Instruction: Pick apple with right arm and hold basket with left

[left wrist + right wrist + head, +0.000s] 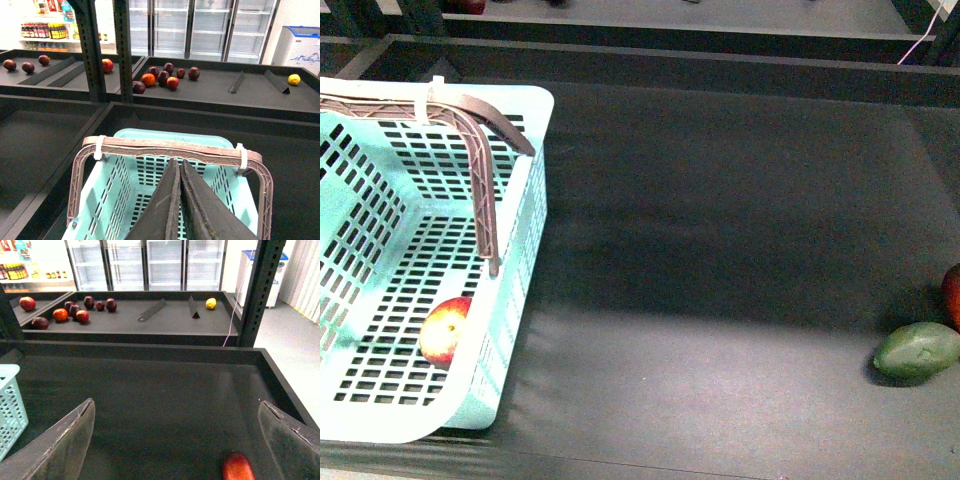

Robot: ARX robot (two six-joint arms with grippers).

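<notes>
Apple [444,331] lies on basket [510,330] floor, near corner | left gripper [179,200] clenched empty above basket's brown handles [175,148] | right gripper [182,440] spread wide over dark shelf [720,250] | green fruit [917,351] far right

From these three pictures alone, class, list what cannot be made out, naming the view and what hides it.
- Apple: front view, its right side sits behind the basket wall.
- Red fruit: front view, cut off by the right edge.
- Basket floor: left wrist view, covered by the shut left gripper.
- Right gripper: right wrist view, open fingers cut by the frame edge.
</notes>
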